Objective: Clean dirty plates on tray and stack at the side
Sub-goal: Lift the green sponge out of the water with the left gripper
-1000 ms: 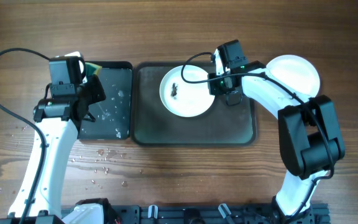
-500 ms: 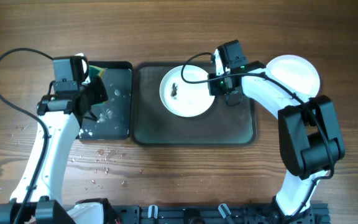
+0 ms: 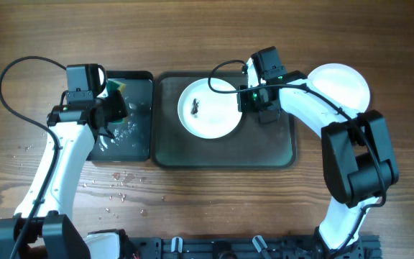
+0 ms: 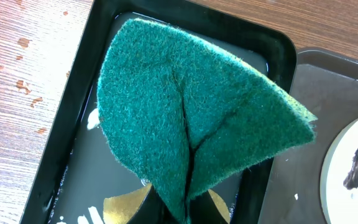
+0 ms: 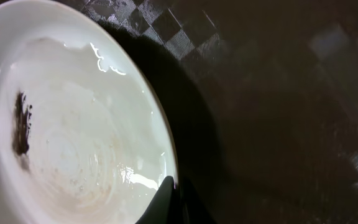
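Observation:
A white plate (image 3: 208, 108) with a small black smear (image 3: 194, 109) lies on the dark grey-green tray (image 3: 264, 147). My right gripper (image 3: 241, 101) is shut on the plate's right rim; in the right wrist view the plate (image 5: 73, 137) sits pinched in the right gripper (image 5: 174, 186). A second white plate (image 3: 340, 85) rests on the table at the far right. My left gripper (image 3: 112, 108) is shut on a folded green sponge (image 4: 185, 112) and holds it over the glossy black tray (image 3: 136, 122). In the overhead view the sponge is mostly hidden beneath the left gripper.
The black tray (image 4: 73, 155) holds water and foam. Water drops (image 3: 117, 183) spot the table in front of it. The smeared plate's edge (image 4: 353, 168) shows at the right of the left wrist view. Cables loop over the table by both arms.
My right gripper has pulled the smeared plate a little to the left on the tray. My left arm has moved down with the sponge, over the black tray.

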`<state>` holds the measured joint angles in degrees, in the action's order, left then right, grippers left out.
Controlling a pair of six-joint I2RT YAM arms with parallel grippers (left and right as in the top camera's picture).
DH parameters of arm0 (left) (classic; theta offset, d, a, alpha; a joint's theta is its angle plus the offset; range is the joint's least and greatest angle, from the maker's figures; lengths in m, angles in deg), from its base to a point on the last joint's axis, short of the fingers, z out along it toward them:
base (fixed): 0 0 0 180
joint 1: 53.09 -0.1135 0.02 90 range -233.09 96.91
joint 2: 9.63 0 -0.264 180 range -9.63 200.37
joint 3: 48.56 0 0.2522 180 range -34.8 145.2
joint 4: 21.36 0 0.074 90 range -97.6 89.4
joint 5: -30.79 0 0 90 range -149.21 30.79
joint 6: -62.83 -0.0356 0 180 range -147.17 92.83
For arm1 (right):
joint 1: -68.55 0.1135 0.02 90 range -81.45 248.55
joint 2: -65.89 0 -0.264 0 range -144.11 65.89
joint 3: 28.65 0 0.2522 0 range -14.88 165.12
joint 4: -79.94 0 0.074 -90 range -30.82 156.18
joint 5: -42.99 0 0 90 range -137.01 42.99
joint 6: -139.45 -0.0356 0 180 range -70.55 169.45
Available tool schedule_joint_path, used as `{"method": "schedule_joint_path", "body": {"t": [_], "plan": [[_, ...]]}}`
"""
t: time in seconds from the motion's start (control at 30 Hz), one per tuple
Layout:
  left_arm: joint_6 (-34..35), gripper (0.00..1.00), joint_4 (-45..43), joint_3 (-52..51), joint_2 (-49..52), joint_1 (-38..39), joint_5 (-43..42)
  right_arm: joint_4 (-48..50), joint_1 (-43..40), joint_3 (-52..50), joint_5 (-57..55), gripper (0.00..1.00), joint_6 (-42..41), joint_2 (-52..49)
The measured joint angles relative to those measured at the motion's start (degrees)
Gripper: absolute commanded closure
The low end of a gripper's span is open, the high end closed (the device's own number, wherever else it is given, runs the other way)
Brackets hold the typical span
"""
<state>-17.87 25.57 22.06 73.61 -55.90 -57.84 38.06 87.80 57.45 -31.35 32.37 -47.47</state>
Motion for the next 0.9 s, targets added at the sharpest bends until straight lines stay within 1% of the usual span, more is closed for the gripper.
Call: {"method": "schedule_joint_path", "body": {"t": [0.23,0.33,0.4,0.5,0.67,0.7,0.73,0.8,0.83,0.9], "plan": [[0.00,0.96,0.00,0.00,0.02,0.00,0.00,-1.57,0.07,0.00,1.11,0.96,-6.08,0.00],[0.00,0.96,0.00,0.00,0.02,0.00,-0.07,-1.92,0.07,0.00,1.31,0.92,-7.61,0.00],[0.00,0.96,0.00,0.00,0.02,0.00,-0.57,-2.47,0.07,0.00,1.33,0.92,-10.16,0.00],[0.00,0.96,0.00,0.00,0.02,0.00,-0.96,-3.69,0.07,0.00,1.60,0.96,-14.84,0.00],[0.00,0.96,-0.02,0.00,0.02,0.00,-1.29,-4.04,0.11,0.00,2.14,0.95,-18.08,0.00],[0.00,0.96,-0.02,0.00,0.02,0.00,-1.29,-4.04,0.11,0.00,2.21,0.91,-18.47,0.00],[0.00,0.96,-0.02,0.00,0.02,0.00,-1.29,-4.04,0.09,0.00,2.34,0.83,-18.71,0.00],[0.00,0.96,-0.02,0.00,0.02,0.00,-1.29,-4.04,0.09,0.00,2.38,0.73,-19.10,0.00],[0.00,0.96,-0.02,0.00,0.02,0.00,-1.29,-4.02,0.09,0.00,2.36,0.70,-19.41,0.00],[0.00,0.96,-0.02,0.00,0.02,0.00,-1.29,-4.00,0.09,0.00,2.23,0.69,-19.71,0.00]]}}
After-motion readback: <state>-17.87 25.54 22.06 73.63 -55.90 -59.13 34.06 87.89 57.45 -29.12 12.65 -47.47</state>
